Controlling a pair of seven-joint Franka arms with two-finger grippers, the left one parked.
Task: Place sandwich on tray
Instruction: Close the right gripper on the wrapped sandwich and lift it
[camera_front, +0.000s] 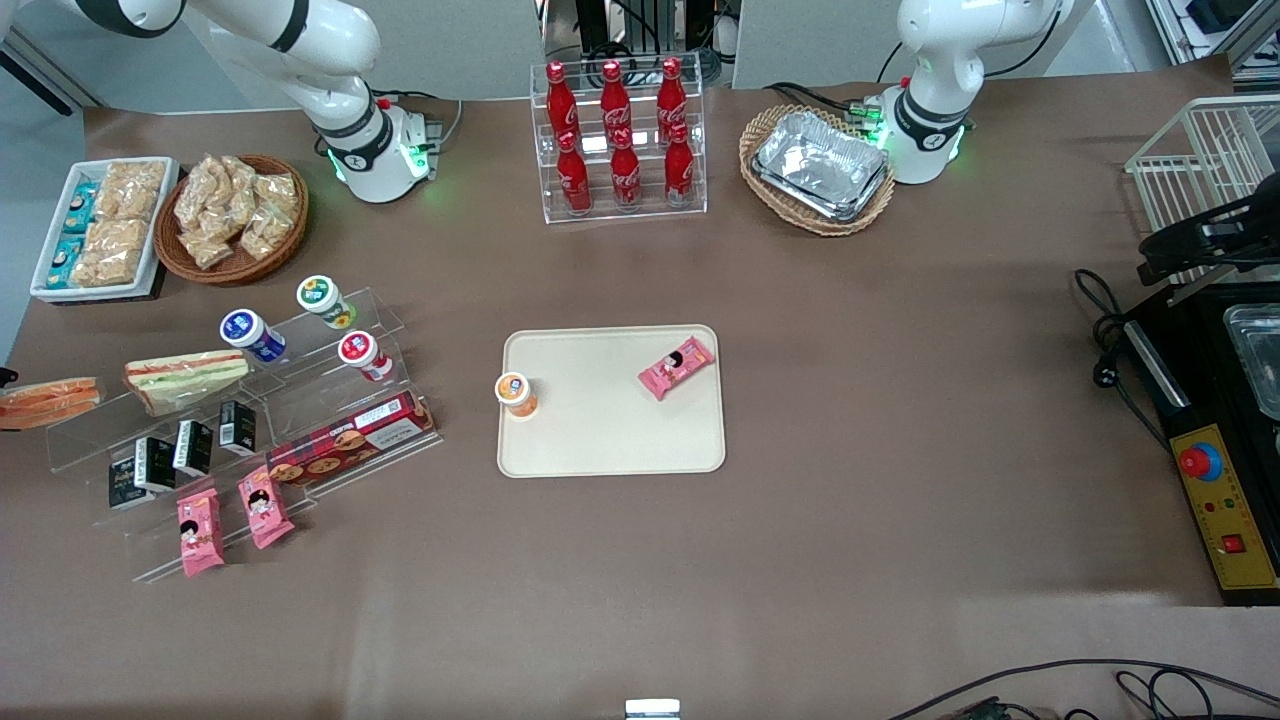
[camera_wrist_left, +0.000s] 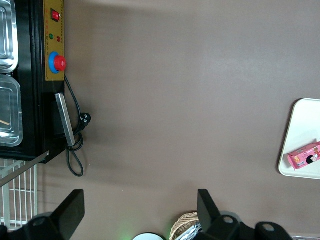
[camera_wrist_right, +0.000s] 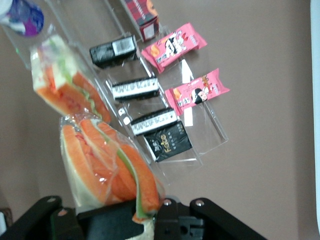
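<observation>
Sandwich (camera_front: 48, 401) with the orange-red filling is seen at the end of the clear stepped stand (camera_front: 300, 385) that lies toward the working arm's end of the table, still wrapped in clear plastic. On the same upper step of the stand, just beside it toward the parked arm's end, the green-filled sandwich (camera_front: 185, 378) is laid. In the right wrist view the gripper (camera_wrist_right: 150, 220) is found directly at the orange sandwich's narrow end, with the wrap against its black body; whether it is closed on the sandwich or spread cannot be told. Lower steps of the stand, nearer to the front camera, are filled with small black cartons (camera_front: 190, 447) and pink packets (camera_front: 264, 507). The tray (camera_front: 600, 440) is set flat on the table, apart from the stand toward the parked arm's end; an orange-lidded cup (camera_front: 516, 392) and a pink packet (camera_front: 677, 366) are carried on it
</observation>
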